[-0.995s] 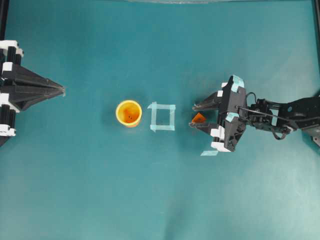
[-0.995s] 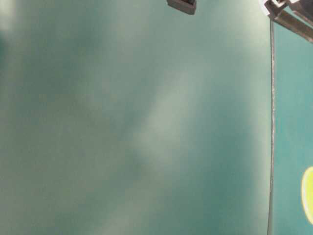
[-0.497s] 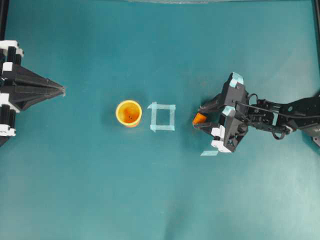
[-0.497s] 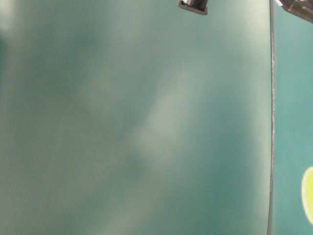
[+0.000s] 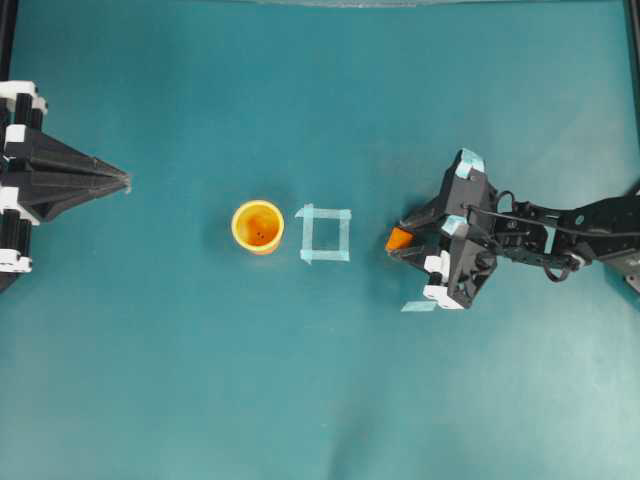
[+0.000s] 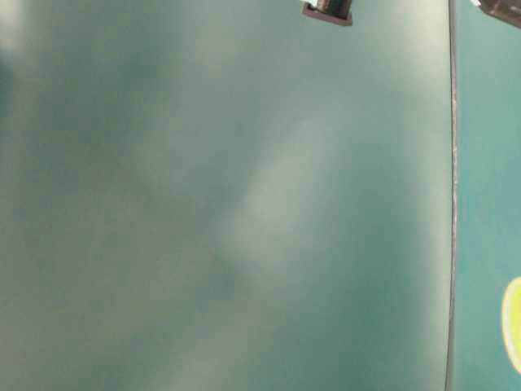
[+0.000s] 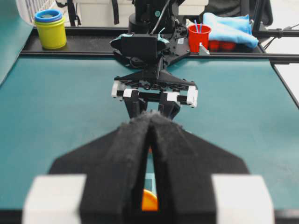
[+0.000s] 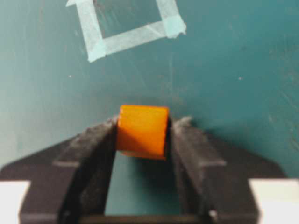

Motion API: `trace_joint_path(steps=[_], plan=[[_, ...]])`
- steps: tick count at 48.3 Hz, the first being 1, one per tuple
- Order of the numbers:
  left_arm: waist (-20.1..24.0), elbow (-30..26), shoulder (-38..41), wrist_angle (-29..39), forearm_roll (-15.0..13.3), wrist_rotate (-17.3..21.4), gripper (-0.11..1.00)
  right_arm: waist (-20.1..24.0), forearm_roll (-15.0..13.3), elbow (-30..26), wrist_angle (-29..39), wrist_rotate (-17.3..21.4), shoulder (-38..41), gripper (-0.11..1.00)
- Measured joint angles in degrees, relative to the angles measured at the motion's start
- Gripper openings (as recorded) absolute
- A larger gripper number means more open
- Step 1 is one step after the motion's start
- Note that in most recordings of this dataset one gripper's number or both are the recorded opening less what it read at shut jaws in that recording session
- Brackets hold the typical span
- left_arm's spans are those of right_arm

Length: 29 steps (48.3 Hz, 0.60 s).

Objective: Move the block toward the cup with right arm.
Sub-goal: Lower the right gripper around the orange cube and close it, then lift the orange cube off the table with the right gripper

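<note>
Right of the tape square (image 5: 325,233): block (image 8: 142,130) was pinched at the fingertips of the right gripper (image 8: 142,133).
Cup (image 5: 258,226): stood left of the square.
Left gripper (image 5: 122,181): jaws pressed together, nothing held.

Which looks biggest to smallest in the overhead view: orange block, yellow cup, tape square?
1. Tape square outline, slightly the largest footprint.
2. Yellow cup, close behind; the gap is small.
3. Orange block, clearly smallest, though partly covered by the right gripper.

Teal table (image 5: 300,380) with cup (image 5: 258,227), tape square (image 5: 325,234)
</note>
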Motion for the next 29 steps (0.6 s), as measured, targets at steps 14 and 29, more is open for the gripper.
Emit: trace_joint_path(steps=[14, 29], plan=[[0.0, 0.0, 0.0, 0.5, 0.0, 0.0, 0.02, 0.0, -0.2, -0.3, 0.4, -2.8, -3.8, 0.41], [0.0, 0.0, 0.0, 0.5, 0.0, -0.2, 0.02, -2.8, -0.2, -3.3, 10.8, -10.1, -12.8, 0.41]])
